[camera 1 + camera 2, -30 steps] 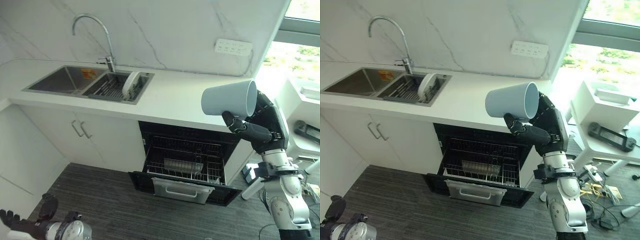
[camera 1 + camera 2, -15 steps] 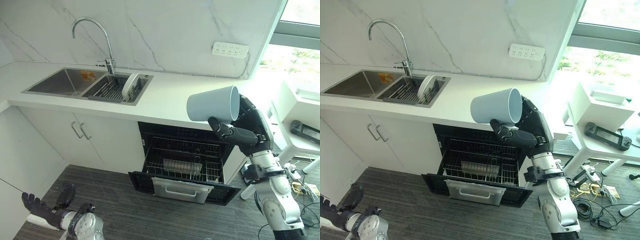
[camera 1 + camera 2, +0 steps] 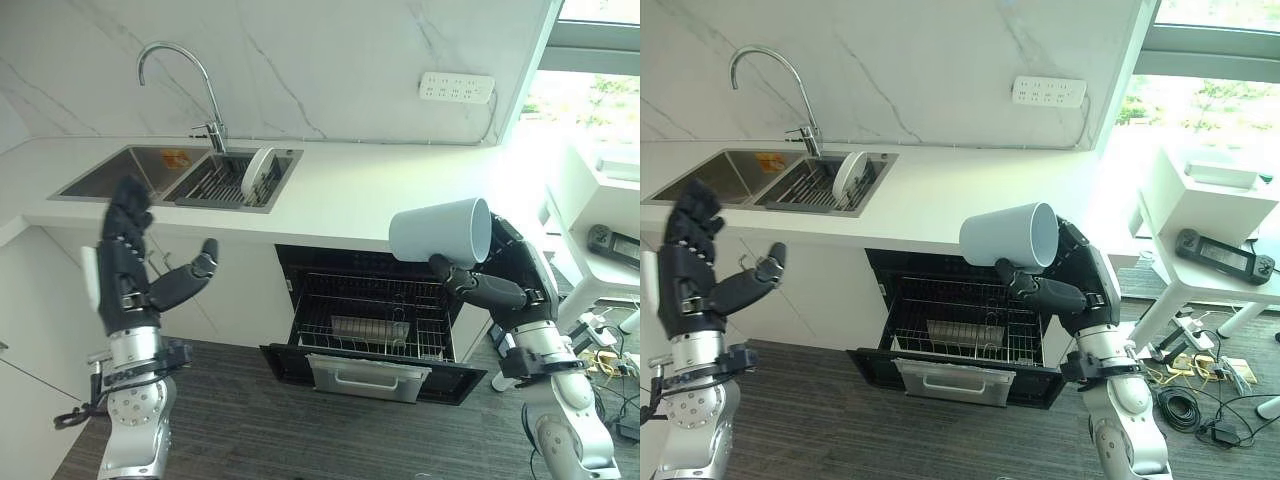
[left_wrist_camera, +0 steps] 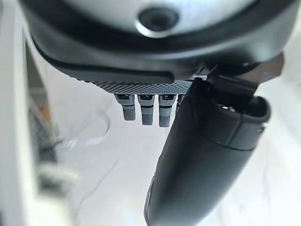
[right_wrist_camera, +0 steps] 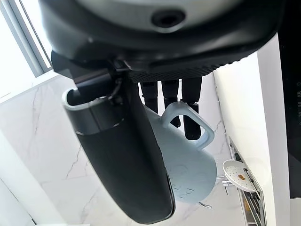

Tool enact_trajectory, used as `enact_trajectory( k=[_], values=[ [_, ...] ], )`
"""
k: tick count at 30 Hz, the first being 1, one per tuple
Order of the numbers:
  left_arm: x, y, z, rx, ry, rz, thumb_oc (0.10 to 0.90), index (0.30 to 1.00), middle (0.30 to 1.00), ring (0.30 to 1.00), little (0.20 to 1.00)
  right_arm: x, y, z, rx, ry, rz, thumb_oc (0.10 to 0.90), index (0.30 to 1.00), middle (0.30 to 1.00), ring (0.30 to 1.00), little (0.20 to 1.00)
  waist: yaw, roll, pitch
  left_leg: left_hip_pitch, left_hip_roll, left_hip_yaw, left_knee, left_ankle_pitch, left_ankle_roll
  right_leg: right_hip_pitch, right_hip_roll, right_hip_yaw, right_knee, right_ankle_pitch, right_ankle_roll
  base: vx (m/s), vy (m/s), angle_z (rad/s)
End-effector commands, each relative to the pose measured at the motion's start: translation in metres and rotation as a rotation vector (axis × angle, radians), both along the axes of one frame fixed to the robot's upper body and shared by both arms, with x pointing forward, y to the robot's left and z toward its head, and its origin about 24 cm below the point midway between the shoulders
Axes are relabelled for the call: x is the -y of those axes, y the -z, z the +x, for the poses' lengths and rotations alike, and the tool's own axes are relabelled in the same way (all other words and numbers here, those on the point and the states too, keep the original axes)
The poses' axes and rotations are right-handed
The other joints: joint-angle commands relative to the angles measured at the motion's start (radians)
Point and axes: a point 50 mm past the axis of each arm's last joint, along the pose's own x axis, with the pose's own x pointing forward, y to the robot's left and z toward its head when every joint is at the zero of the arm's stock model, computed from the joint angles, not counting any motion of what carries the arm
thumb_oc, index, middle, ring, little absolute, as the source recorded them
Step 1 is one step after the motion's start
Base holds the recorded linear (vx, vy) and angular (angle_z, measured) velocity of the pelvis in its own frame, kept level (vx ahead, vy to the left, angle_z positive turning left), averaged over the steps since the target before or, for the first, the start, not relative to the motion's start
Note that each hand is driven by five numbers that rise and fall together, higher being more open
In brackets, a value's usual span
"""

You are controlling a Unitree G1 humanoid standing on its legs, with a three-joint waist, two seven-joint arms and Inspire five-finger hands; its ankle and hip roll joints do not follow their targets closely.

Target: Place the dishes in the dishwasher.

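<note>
Dishes are sitting at two spots, reading left to right: a white plate (image 3: 262, 170) is standing on edge in the sink rack (image 3: 222, 178), behind the left hand (image 3: 135, 268), which is hovering with fingers spread and holding nothing. Right of centre, the dishwasher (image 3: 370, 345) is standing open, lower rack (image 3: 372, 335) out. The right hand (image 3: 495, 283) is gripping a pale blue mug (image 3: 440, 232) by its handle (fingers hooked through), lying sideways, mouth facing right, above the rack.
</note>
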Motion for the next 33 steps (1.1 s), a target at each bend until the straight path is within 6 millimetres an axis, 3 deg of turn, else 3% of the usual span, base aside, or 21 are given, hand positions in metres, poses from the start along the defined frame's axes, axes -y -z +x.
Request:
enact_trajectory(
  k=[1,5,15,24,33],
  values=[
    [0.011,-0.054,0.016,0.146,0.148,0.266,0.800,0.900,0.900,0.900,0.900,0.001,-0.060,0.005,0.337,0.009,0.042,0.400,0.300,0.300,0.300,0.300,-0.014,-0.007,0.014,0.086,0.032,-0.069,0.099,-0.256,-0.008,0.072,-0.018,0.054,-0.097,-0.013,0.096,0.00,0.019,-0.08],
    [0.026,-0.053,0.025,-0.002,0.318,0.424,0.800,0.900,0.900,0.900,0.900,0.006,-0.065,0.005,0.352,0.028,0.046,0.400,0.300,0.300,0.300,0.300,-0.026,0.004,0.013,0.077,0.031,-0.062,0.099,-0.248,-0.005,0.056,-0.015,0.063,-0.097,-0.002,0.097,-0.02,0.015,-0.09],
    [0.043,-0.046,0.028,-0.183,0.510,0.567,0.800,0.900,0.900,0.900,0.900,0.010,-0.070,0.003,0.367,0.021,0.061,0.400,0.300,0.300,0.300,0.300,-0.030,0.012,0.020,0.078,0.035,-0.051,0.099,-0.245,-0.003,0.052,-0.010,0.068,-0.097,0.001,0.102,0.00,0.003,-0.01],
    [0.050,-0.035,0.038,-0.327,0.557,0.630,0.800,0.900,0.900,0.900,0.900,0.008,-0.074,0.004,0.379,0.010,0.062,0.400,0.300,0.300,0.300,0.300,-0.036,0.017,0.024,0.085,0.037,-0.043,0.099,-0.252,-0.003,0.058,-0.009,0.067,-0.097,-0.003,0.107,0.00,0.000,0.00],
    [0.057,-0.026,0.048,-0.362,0.548,0.694,0.800,0.900,0.900,0.900,0.900,0.003,-0.077,0.007,0.387,-0.009,0.064,0.400,0.300,0.300,0.300,0.300,-0.045,0.020,0.024,0.089,0.039,-0.035,0.099,-0.253,-0.003,0.058,-0.006,0.072,-0.097,-0.002,0.108,0.00,0.000,0.00]
  ],
)
